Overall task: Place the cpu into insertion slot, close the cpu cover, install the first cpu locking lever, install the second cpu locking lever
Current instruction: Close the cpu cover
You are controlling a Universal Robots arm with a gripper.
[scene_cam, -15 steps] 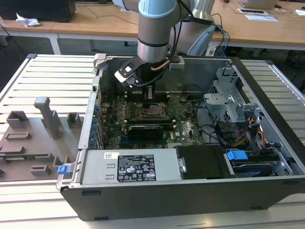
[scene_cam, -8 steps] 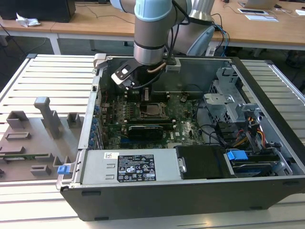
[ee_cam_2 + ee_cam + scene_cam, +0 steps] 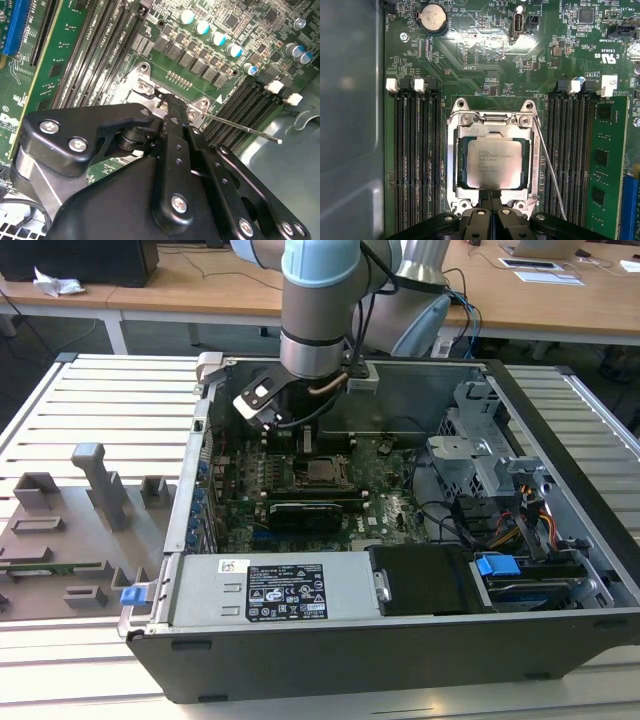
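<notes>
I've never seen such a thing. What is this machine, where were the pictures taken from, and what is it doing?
The pale blue column is a robot arm reaching into an open computer case on a slatted table. The exterior view comes from a camera off the arm; both wrist views come from cameras riding on it. In the first wrist view the silver square is the cpu, already seated, with the cpu cover lying closed around it. The black jaws look closed, their tips at the cover's edge; I see nothing held. A thin wire locking lever sticks out beside the cover.
</notes>
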